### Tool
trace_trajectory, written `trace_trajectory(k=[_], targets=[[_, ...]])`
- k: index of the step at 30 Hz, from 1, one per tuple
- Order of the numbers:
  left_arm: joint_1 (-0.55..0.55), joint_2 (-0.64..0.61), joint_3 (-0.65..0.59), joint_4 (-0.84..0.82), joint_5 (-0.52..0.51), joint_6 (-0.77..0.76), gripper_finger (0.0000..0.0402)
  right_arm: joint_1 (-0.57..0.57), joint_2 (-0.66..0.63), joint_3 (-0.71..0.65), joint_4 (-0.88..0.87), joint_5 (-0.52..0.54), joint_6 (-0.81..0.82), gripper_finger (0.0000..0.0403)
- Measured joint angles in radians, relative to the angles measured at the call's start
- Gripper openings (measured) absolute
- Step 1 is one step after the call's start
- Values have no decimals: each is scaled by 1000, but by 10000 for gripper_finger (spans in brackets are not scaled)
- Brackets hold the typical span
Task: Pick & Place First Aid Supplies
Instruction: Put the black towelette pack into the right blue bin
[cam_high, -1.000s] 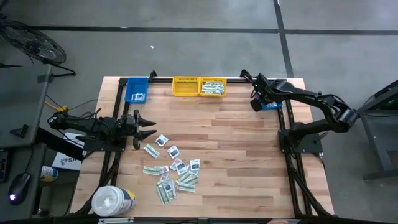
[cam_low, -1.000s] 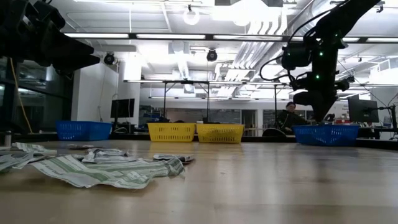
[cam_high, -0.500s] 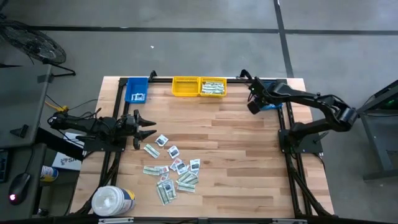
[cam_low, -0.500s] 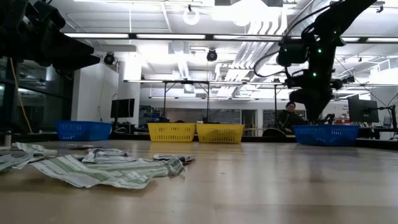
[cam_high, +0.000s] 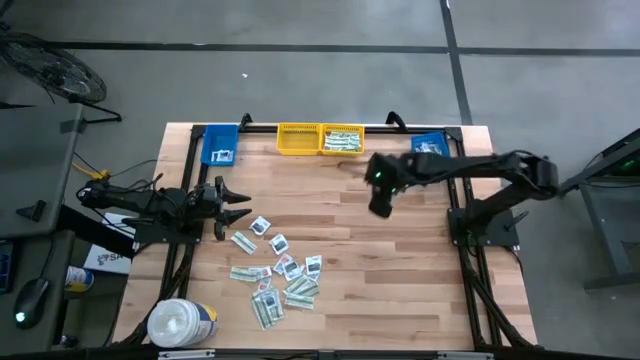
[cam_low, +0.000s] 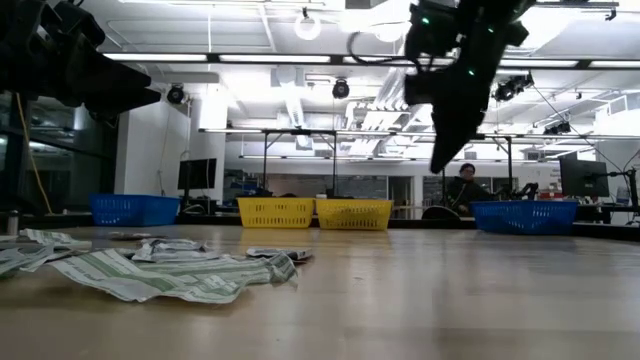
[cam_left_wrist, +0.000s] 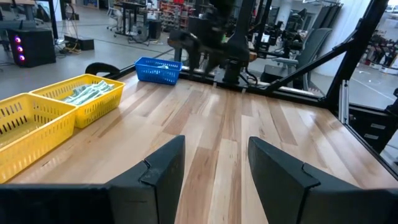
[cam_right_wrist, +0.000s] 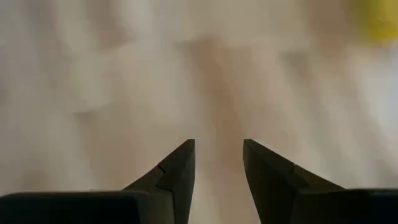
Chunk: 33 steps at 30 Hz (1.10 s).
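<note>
The wooden tabletop (cam_high: 400, 270) carried yellow bins (cam_high: 320, 139) and blue bins (cam_high: 220, 144) along its far edge, presumably there to receive sorted items. The right gripper (cam_high: 380, 207) hung above bare wood near the middle, jaws spread and empty, likely heading for another pick. The left gripper (cam_high: 236, 206) waited just beside the pile, jaws spread. The first aid supplies (cam_high: 280, 277) lay scattered loose at the near left.
</note>
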Motion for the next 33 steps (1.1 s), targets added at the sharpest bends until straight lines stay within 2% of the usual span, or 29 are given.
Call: trace_trajectory(k=[4,10,14,17,22,33], targets=[[0,0,0,0,0,0,177,114,122,84,23,-166,-7,129],[0,0,0,0,0,0,177,236,335,250,69,-219,-89,129],[0,0,0,0,0,0,177,278,472,382,66,-194,-146,129],[0,0,0,0,0,0,177,305,556,474,34,-137,-184,129],[0,0,0,0,0,0,177,344,647,594,-31,-52,-238,129],[0,0,0,0,0,0,177,436,675,629,26,-34,-262,129]])
